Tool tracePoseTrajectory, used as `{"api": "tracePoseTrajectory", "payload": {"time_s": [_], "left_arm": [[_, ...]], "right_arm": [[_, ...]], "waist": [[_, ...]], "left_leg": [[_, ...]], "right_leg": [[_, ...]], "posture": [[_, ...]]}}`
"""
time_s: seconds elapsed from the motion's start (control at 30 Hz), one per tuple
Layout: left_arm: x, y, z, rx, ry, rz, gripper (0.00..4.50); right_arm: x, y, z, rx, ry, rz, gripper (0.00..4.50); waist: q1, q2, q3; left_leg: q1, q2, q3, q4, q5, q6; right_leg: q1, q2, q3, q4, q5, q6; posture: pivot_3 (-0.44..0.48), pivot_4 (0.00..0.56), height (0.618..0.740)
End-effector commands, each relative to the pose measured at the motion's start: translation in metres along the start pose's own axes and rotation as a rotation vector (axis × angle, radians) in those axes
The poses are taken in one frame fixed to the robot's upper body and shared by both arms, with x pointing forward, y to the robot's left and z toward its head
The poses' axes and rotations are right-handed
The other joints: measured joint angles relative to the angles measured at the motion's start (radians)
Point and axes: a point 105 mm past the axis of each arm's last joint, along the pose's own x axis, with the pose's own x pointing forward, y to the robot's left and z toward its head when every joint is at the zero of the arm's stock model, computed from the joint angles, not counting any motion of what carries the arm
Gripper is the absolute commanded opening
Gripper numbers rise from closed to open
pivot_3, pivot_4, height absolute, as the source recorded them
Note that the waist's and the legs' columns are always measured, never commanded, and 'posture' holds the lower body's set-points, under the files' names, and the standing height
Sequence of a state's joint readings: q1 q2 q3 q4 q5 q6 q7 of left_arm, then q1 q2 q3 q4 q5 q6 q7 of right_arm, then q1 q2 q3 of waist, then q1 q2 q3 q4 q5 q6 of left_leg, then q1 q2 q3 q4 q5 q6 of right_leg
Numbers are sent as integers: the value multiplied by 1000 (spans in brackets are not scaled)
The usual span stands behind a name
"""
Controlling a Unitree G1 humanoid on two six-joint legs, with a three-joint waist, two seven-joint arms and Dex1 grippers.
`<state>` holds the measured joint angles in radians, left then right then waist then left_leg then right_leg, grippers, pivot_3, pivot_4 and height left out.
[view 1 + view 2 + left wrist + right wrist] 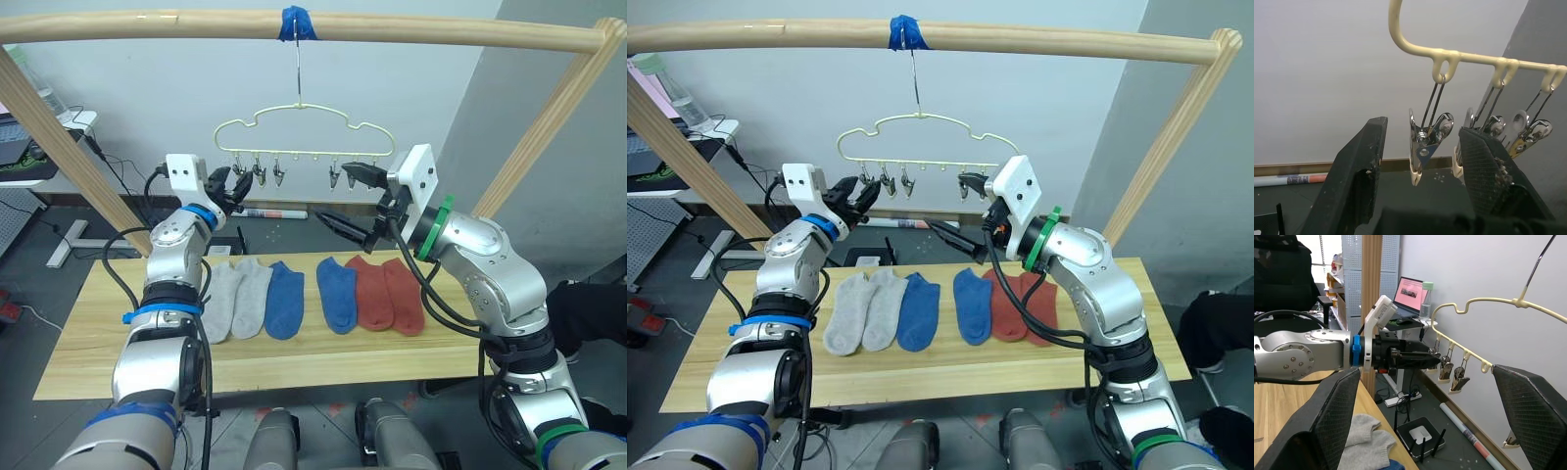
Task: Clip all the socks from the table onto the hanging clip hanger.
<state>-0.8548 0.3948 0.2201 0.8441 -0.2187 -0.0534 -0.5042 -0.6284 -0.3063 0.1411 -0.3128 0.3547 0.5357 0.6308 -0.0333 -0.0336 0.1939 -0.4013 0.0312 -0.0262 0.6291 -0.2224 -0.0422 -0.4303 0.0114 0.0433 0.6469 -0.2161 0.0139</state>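
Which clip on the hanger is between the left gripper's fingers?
The end clip on the robot's left of the clip hanger. It hangs between the left gripper's open fingers; the other clips hang farther along.

Across the frame's middle, six socks lie in a row on the table. Above them hangs the clip hanger. My left gripper is spread at its left clips; my right gripper, also spread, is at its right clips.

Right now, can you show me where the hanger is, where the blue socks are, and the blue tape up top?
clip hanger (294, 115), left eye view, top of its wavy wire.
blue socks (285, 299), left eye view, middle of the left one.
blue tape (906, 31), right eye view, wrap on the pole.
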Motion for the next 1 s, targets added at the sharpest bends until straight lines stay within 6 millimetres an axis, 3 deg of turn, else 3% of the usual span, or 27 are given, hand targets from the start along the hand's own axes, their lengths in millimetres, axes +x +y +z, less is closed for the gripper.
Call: {"api": "tracePoseTrajectory", "payload": {"time_s": [0.03,0.3,0.4,0.57,0.67,0.83,1.0], "left_arm": [[6,1,21,35,-66,7,2576],[7,3,26,41,-87,15,2576],[6,4,28,41,-94,17,2026],[5,5,28,45,-96,18,604],[5,5,29,46,-99,17,159],[5,3,33,68,-101,5,112],[4,1,38,79,-97,-17,112]], "right_arm": [[1,6,21,-51,-60,21,4500],[0,5,19,-44,-56,14,4500],[0,4,19,-41,-58,13,4500],[1,3,17,-39,-56,8,4500],[1,3,16,-35,-55,6,4500],[-2,2,11,-33,-37,-3,4500],[-19,-13,-22,-53,112,-81,4500]], "waist": [[0,0,0],[-1,0,0],[-1,0,0],[-1,0,0],[-1,0,0],[0,0,0],[2,0,0]], "left_leg": [[0,0,0,0,0,0],[0,0,0,0,0,0],[0,0,0,0,0,0],[0,0,0,0,0,0],[0,0,0,0,0,0],[0,0,0,0,0,0],[0,0,0,0,0,0]], "right_leg": [[0,0,0,0,0,0],[0,0,0,0,0,0],[0,0,0,0,0,0],[0,0,0,0,0,0],[0,0,0,0,0,0],[0,0,0,0,0,0],[0,0,0,0,0,0]], "posture": [[-53,188,740],[-51,187,740],[-51,188,740],[-45,187,740],[-45,187,740],[-34,189,740],[-31,189,740]]}}
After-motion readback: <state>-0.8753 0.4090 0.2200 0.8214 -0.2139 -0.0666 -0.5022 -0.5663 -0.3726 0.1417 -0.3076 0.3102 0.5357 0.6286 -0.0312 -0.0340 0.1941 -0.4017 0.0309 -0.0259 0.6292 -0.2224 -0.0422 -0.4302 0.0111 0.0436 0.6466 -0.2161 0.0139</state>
